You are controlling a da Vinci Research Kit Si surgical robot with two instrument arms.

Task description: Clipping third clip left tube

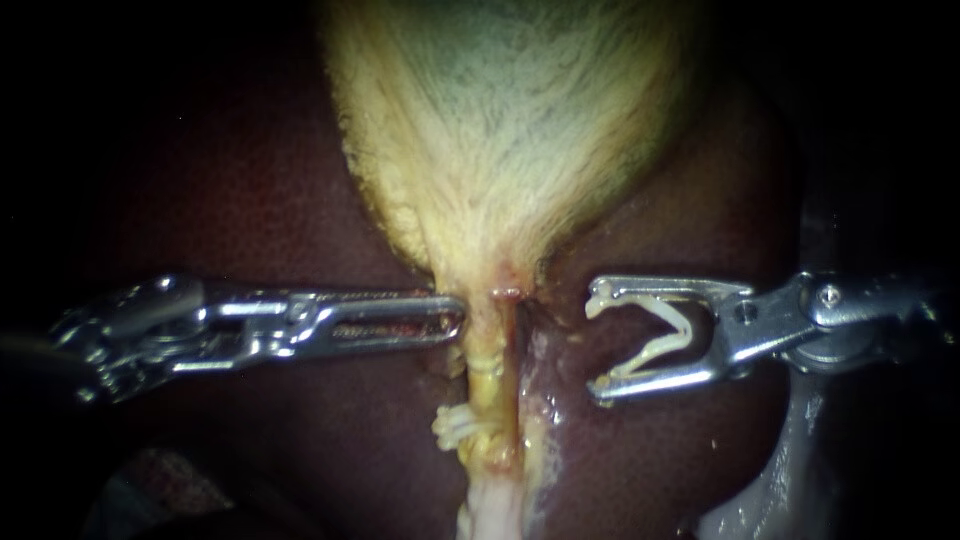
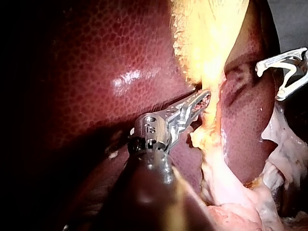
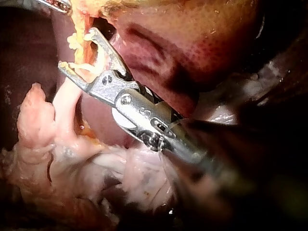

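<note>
The yellowish gallbladder (image 1: 500,120) narrows to a neck, and the yellow left tube (image 1: 486,375) runs down from it. White clips (image 1: 455,428) sit across this tube lower down. My left instrument (image 1: 455,320) comes in level from the left, its jaws shut on the gallbladder neck beside the tube; the left wrist view shows the same hold (image 2: 206,98). My right instrument (image 1: 595,345) stands to the right of the tubes and apart from them. Its jaws are open and carry a white open clip (image 1: 655,340). In the right wrist view its jaws (image 3: 77,48) lie close beside the yellow tube (image 3: 79,45).
Dark red liver (image 1: 250,200) surrounds the gallbladder on both sides. A thin reddish strand (image 1: 511,350) runs right beside the yellow tube. Pale loose tissue (image 3: 120,168) lies under my right instrument's shaft. Pale, shiny tissue shows at the lower right.
</note>
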